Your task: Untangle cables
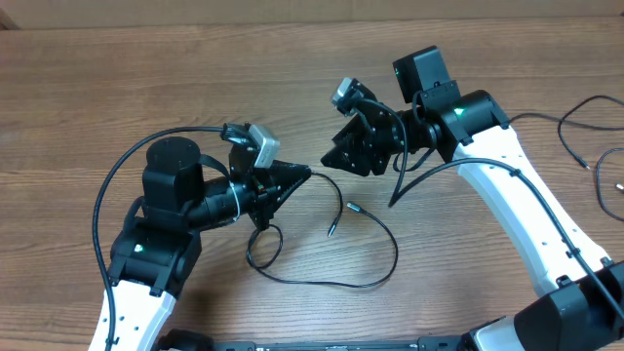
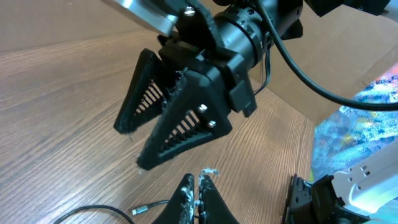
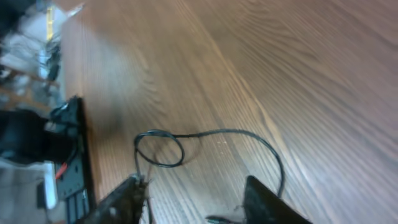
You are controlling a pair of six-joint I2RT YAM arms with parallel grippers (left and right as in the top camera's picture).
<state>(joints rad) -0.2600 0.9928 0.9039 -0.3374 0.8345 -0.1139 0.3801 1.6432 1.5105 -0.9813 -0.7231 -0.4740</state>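
Observation:
One thin black cable [image 1: 375,278] lies on the wooden table between the arms, with a small loop [image 1: 263,246] and two silvery plug ends [image 1: 331,231] [image 1: 351,207]. My left gripper [image 1: 304,175] is shut, and a strand of this cable appears to run from its tips. In the left wrist view its fingers [image 2: 199,182] are pressed together, with a plug [image 2: 142,211] on the table beside them. My right gripper [image 1: 331,161] is open just right of the left one. It shows in the upper middle of the left wrist view [image 2: 134,147]. In the right wrist view its fingers [image 3: 199,202] straddle the cable [image 3: 249,135], and a strand passes its left finger.
More thin black cable strands [image 1: 583,146] lie at the table's right edge. Thick black arm cords [image 1: 105,200] [image 1: 429,174] arc beside the left arm and under the right arm. A black base edge [image 3: 73,162] borders the table's near side.

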